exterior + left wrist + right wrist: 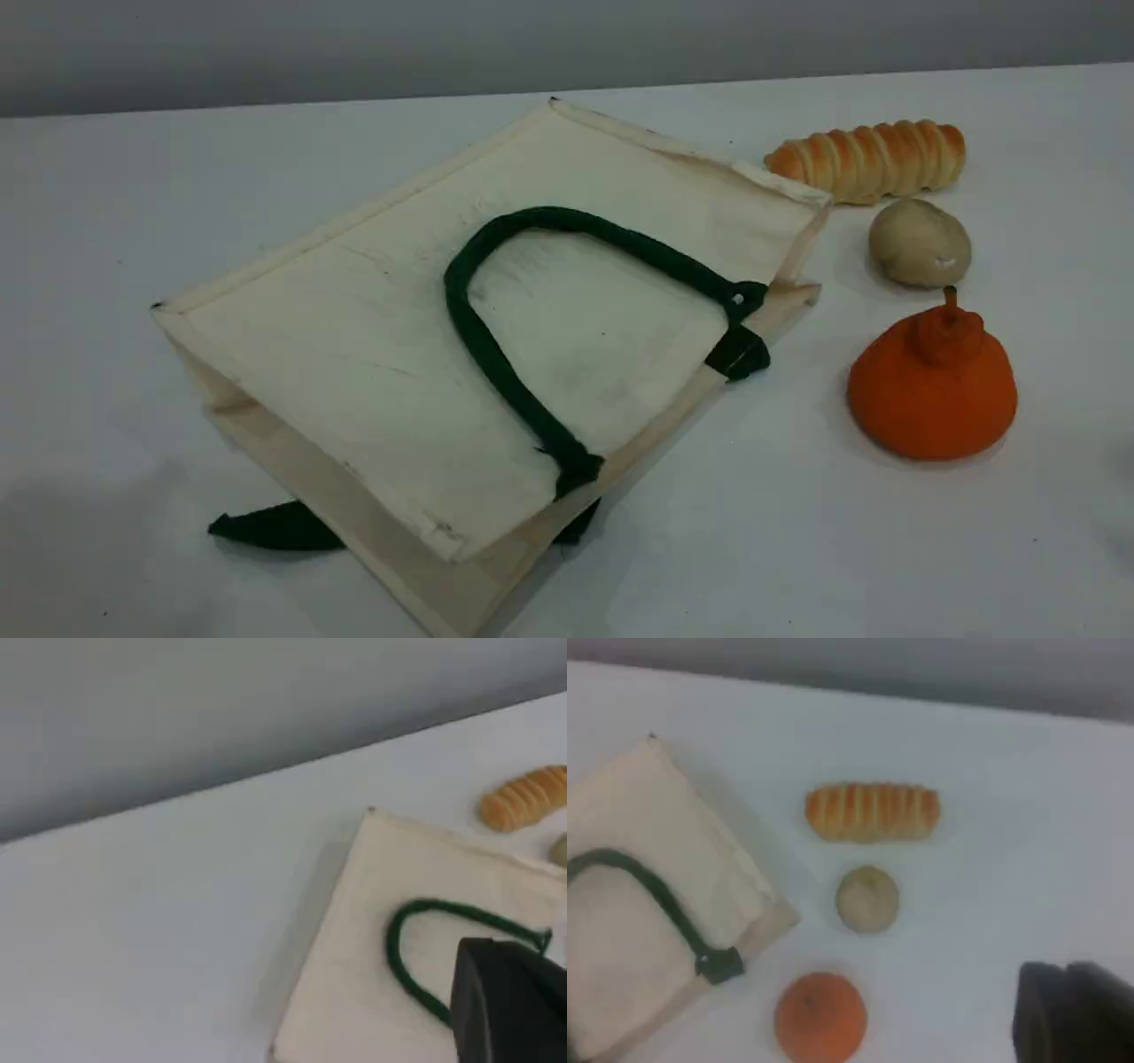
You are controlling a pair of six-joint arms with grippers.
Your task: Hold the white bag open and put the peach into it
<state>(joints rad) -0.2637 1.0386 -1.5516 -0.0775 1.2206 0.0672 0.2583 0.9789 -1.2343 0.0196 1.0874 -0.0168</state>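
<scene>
- The white bag (381, 354) lay flat on its side on the table (133, 221), its mouth turned towards the food at the right.
- One dark green handle (549, 218) rested in a loop on the bag's upper face; a second green strap (266, 527) poked out from beneath the near edge.
- Just beside the bag's mouth sat a ridged bread roll (868, 159), a beige potato (919, 242) and an orange knobbed fruit (930, 390), in a row running from far to near.
- The left gripper (505, 992) hung above the bag near the looped handle, jaws clenched together; whether they pinched anything could not be told.
- The right gripper (1072, 1010) hung over bare table to the right of the orange fruit, jaws likewise closed.
</scene>
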